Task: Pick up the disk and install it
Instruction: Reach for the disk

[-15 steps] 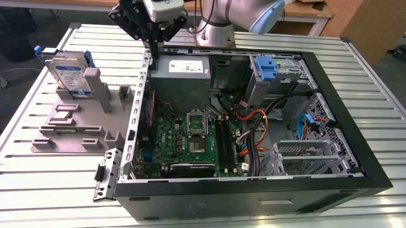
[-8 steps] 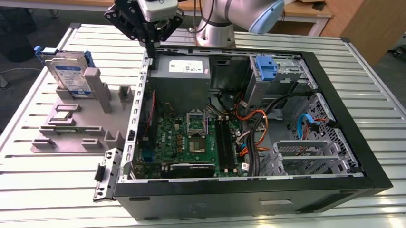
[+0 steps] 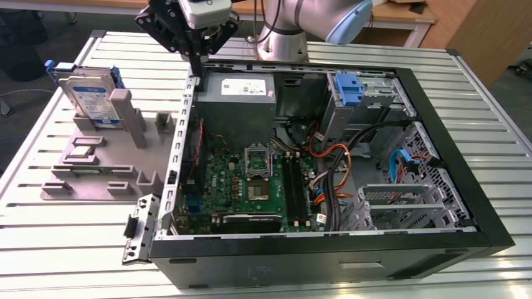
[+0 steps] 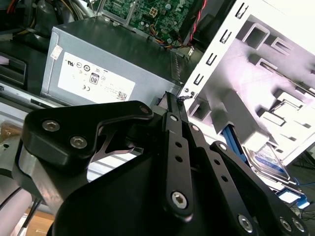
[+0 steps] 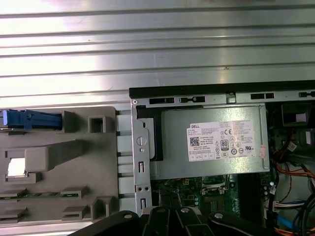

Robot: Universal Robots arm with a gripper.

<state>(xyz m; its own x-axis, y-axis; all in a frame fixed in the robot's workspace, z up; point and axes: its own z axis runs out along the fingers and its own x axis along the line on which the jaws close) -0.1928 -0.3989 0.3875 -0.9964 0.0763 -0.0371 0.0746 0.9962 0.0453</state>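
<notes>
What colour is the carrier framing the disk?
Bright blue carrier around the disk; clearest in the exterior view.

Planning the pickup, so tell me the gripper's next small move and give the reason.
Probably shift the gripper toward the exterior view's left, to above the disk. The jaws look shut and empty, hanging over the computer case's wall beside the power supply. The disk stands upright in the grey holder outside the case, untouched.

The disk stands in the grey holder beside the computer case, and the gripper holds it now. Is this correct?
Not quite. The disk does stand in the grey holder beside the computer case, but the gripper is apart from it, over the case's edge, as the exterior view shows.
</notes>
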